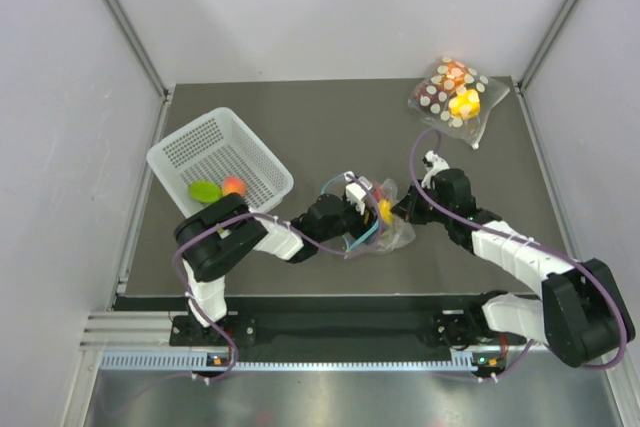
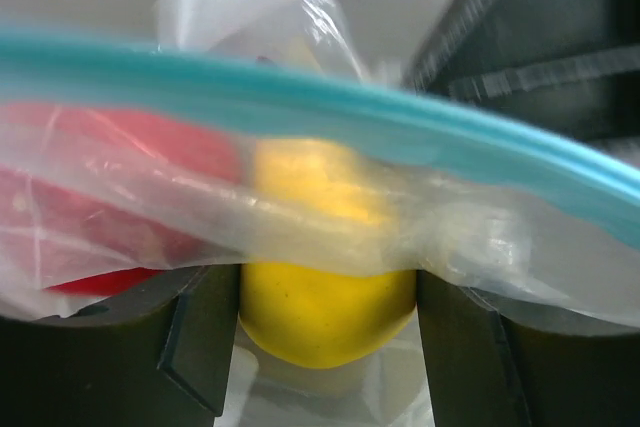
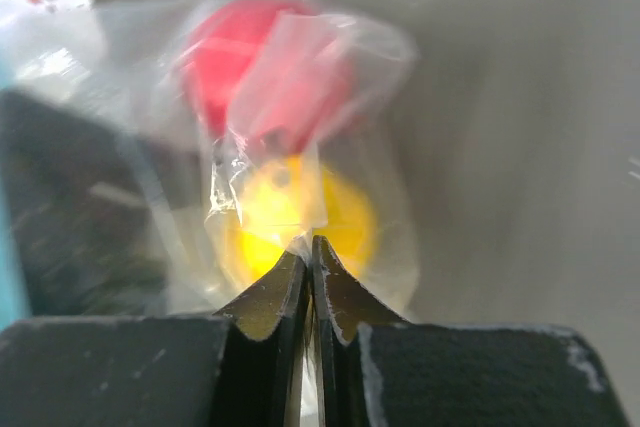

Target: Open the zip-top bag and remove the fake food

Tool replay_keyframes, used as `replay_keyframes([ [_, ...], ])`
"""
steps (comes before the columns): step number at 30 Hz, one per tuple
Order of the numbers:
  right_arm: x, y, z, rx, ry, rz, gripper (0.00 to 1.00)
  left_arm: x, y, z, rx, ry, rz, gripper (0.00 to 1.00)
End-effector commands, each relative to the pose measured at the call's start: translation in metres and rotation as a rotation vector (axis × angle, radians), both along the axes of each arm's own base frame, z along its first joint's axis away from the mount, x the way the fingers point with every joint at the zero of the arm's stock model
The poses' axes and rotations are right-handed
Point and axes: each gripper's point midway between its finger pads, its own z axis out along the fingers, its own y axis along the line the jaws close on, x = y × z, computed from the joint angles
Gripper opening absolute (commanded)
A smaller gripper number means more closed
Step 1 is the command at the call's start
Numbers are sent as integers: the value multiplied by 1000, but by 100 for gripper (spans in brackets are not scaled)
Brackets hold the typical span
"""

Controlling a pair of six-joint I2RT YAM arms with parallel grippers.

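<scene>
The dark worktop (image 1: pixel 330 137) carries everything. A white mesh basket (image 1: pixel 210 142) sits near its far left corner, turned at an angle. A clear polka-dot bag (image 1: pixel 455 92) with yellow and orange pieces inside lies at the far right corner.

The zip-top bag (image 1: pixel 395 232) lies near the middle of the worktop, a little toward the near edge, between the two arms' tools. It is clear, crinkled plastic with no print, bunched into shiny folds. Its teal-blue zip strip (image 2: pixel 300 97) runs in a bowed line across the left wrist view. The film under the strip is creased and milky where it doubles over.

The left gripper (image 2: pixel 328 277) reaches into the bag's mouth from the left. Its two dark fingers stand on either side of the yellow fruit (image 2: pixel 325 322), which fills the gap and meets both of them. The right gripper (image 3: pixel 312 247), on the bag's right side, has its tips pressed together on a pinch of the clear film, which is drawn up into a small peak there.

The yellow fruit is smooth and glossy. The red fruit (image 2: pixel 100 197) lies just beside it inside the bag, blurred by the plastic in both wrist views. The green fruit (image 1: pixel 205 190) and the peach-orange fruit (image 1: pixel 234 185) lie side by side in the near corner of the basket.
</scene>
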Motion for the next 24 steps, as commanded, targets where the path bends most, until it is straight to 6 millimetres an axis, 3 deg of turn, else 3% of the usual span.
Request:
replay_keyframes([
  [1, 1, -24, -7, -102, 21, -112, 4, -24, 18, -1, 43, 27, -61, 19],
  [8, 11, -34, 3, -143, -14, -137, 4, -42, 31, -3, 91, 68, -104, 20],
  [14, 11, -39, 1, -167, -30, -147, 0, -46, 41, 15, 96, 72, -81, 21],
  [15, 11, -42, 0, -179, -32, -159, 0, -49, 47, 10, 127, 87, -78, 21],
  [24, 19, -53, 6, -226, -52, -188, 0, -61, 71, 65, 110, 33, -63, 22],
])
